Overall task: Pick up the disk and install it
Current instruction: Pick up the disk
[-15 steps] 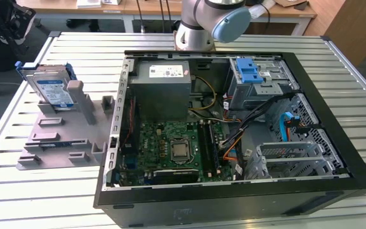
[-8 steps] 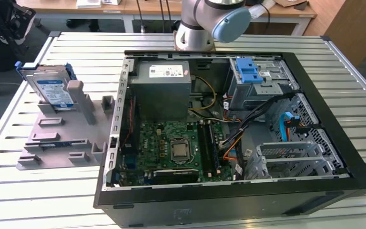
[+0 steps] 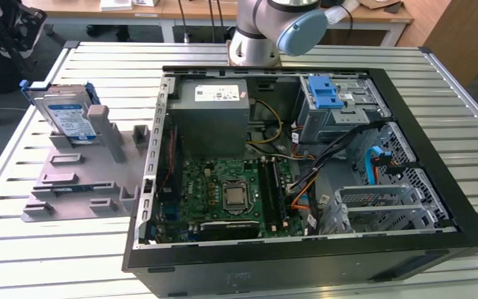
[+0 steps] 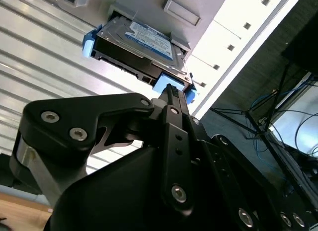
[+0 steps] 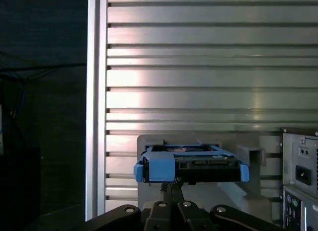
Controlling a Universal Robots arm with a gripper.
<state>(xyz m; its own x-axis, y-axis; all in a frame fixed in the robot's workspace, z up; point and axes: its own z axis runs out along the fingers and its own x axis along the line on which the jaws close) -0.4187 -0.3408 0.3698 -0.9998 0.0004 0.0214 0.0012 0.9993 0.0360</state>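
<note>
**Fingers [image 4: 171,98] closed and empty, pointed at the disk [image 5: 191,164].**
In both wrist views the fingers are drawn narrow, tip against tip, with nothing between them, aimed at the disk's blue-framed end and not touching it. The disk [image 3: 67,115] stands on edge in a grey holder [image 3: 81,180] near the tabletop [image 3: 73,68] edge on the exterior view's left, with bare ribbed metal around it. The arm [image 3: 301,28] rises behind the open computer case [image 3: 305,268], which sits just beside the holder.

Disk [image 3: 65,112] btm — behind grey holder [image 3: 77,165]
</note>
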